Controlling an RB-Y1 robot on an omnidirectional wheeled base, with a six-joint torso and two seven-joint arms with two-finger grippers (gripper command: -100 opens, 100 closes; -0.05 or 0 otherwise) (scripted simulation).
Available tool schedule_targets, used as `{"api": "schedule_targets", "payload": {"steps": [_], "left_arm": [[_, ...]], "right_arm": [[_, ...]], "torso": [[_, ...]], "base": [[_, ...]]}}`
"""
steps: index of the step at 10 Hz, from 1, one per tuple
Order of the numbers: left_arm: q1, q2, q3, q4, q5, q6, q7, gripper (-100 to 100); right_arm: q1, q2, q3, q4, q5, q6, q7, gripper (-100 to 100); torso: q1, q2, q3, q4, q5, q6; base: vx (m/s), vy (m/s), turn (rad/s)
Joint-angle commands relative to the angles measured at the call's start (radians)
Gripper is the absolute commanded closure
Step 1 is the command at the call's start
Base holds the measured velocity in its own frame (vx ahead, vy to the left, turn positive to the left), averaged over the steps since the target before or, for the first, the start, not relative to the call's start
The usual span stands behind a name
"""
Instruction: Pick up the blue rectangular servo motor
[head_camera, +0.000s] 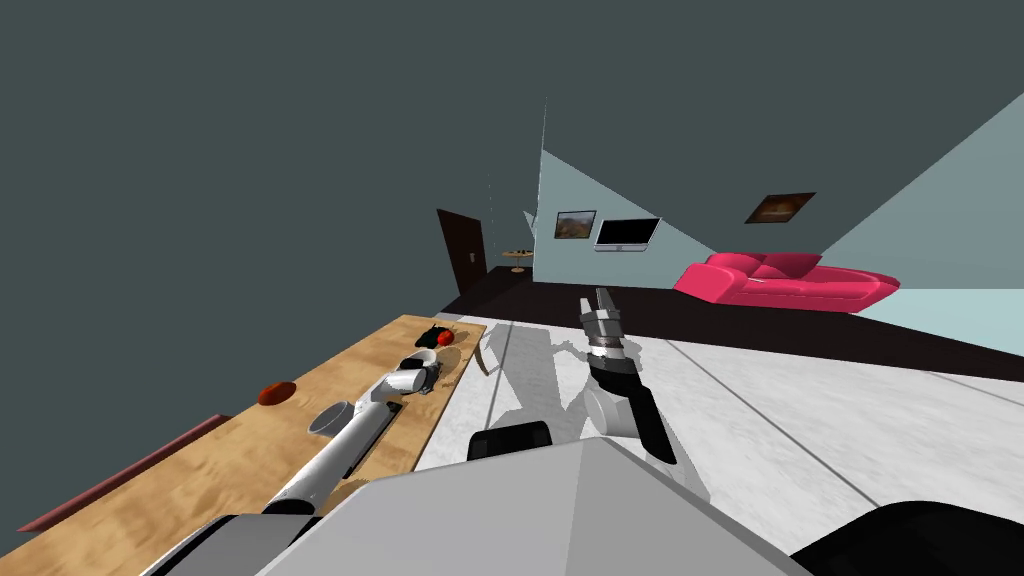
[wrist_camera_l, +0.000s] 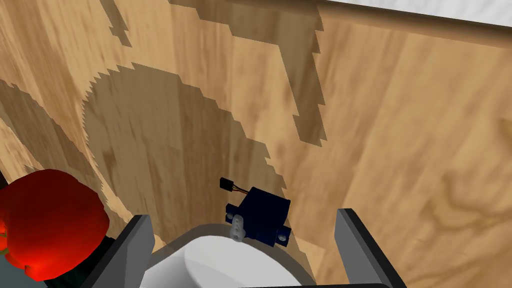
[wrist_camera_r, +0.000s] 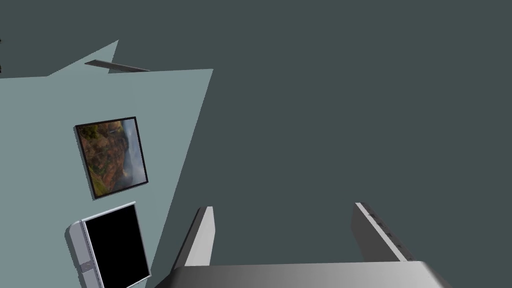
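- While the left gripper (wrist_camera_l: 244, 217) hangs over the wooden table (wrist_camera_l: 400, 125), its two fingers are wide apart and hold nothing
- The blue servo motor (wrist_camera_l: 262, 215) lies on the table, in the gap between those fingers and close to the hand; its thin wire points away from the hand
- A red round thing (wrist_camera_l: 50, 225) sits just beside one finger, on its outer side
- A white round shape (wrist_camera_l: 225, 260) shows near the hand, right by the motor; I cannot tell what it is
- The right gripper (wrist_camera_r: 282, 206) is up in the air, away from the table, wide apart and empty
- I think the step is lining up over the motor; the grab is not done yet
- The next move calls for going straight down, one finger on each side of the blue body, then a soft squeeze, without bumping the red thing or pinching the wire
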Motion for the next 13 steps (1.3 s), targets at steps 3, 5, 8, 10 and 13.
{"api": "schedule_targets", "payload": {"steps": [3,5,8,10,13], "left_arm": [[-0.016,-0.017,0.013,0.047,-0.025,-0.022,0.019,-100],[-0.032,-0.035,0.027,0.095,-0.050,-0.043,0.039,-100],[-0.054,-0.058,0.045,0.158,-0.083,-0.072,0.065,-100],[-0.051,-0.055,0.041,0.148,-0.079,-0.068,0.061,100],[-0.051,-0.055,0.041,0.148,-0.078,-0.068,0.062,100]], "right_arm": [[0.000,0.000,0.000,0.000,0.000,0.000,0.000,0],[0.000,0.000,0.000,0.000,0.000,0.000,0.000,0],[0.000,0.000,0.000,0.000,0.000,0.000,0.000,0],[0.000,0.000,0.000,0.000,0.000,0.000,0.000,0],[0.000,0.000,0.000,0.000,0.000,0.000,0.000,0]], "torso": [[-0.001,0.000,0.000,0.000,0.000,0.001],[0.001,0.003,0.001,0.001,0.000,0.000],[0.001,0.003,0.002,0.001,0.000,0.000],[-0.001,0.001,0.001,0.000,0.000,0.000],[-0.002,-0.001,-0.001,0.000,-0.001,0.000]], "base": [[-0.021,0.028,-0.111],[-0.055,0.062,-0.168],[-0.050,0.052,-0.152],[-0.010,0.013,-0.013],[0.000,0.000,0.000]]}}
